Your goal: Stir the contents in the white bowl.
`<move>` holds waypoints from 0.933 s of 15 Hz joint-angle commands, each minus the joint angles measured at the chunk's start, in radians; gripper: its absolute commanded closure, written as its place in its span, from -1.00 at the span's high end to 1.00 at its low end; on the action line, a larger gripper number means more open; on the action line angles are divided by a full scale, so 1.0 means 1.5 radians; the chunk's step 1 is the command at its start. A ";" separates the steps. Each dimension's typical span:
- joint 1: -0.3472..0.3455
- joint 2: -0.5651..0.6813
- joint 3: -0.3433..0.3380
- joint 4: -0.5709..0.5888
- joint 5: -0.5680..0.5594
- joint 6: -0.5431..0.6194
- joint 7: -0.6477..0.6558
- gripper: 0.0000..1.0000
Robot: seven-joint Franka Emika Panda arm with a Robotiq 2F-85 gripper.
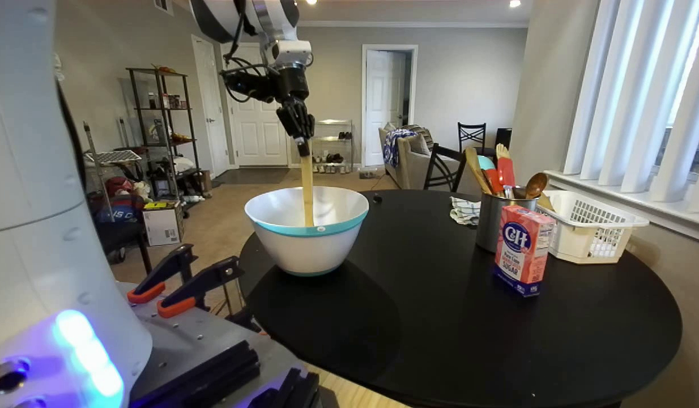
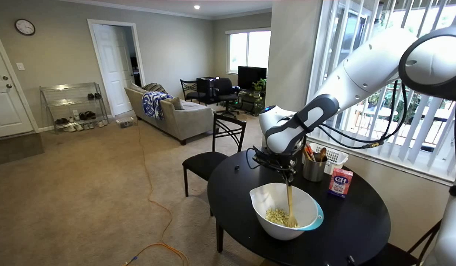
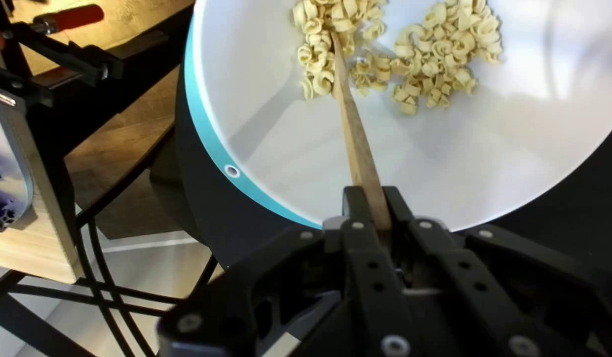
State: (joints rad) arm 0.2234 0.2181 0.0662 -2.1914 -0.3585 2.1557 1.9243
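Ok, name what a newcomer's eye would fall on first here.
Likely the large, teal-trimmed white bowl, standing on the round black table. Above it hangs the gripper, shut on a wooden utensil that reaches down into the pale, curled pieces inside. The pinkish-red sugar carton, near the metal utensil holder, would probably come next.

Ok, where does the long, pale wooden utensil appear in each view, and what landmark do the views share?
In an exterior view: the long, pale wooden utensil, left of centre, nearly upright.
In an exterior view: the utensil, right of centre, lower half.
Wrist view: the utensil, right of centre, held between the jaws.
Shared landmark: the wide, round, teal-rimmed white bowl.
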 commanded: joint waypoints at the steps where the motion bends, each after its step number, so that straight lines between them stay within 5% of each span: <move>1: -0.018 0.012 0.019 0.010 0.099 -0.009 -0.085 -0.88; 8: -0.022 0.005 0.020 0.005 0.266 0.071 -0.129 -0.88; 14: -0.014 0.004 0.011 0.000 0.272 0.130 -0.103 -0.89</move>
State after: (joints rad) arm 0.2054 0.2308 0.0821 -2.1656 0.0316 2.2900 1.7527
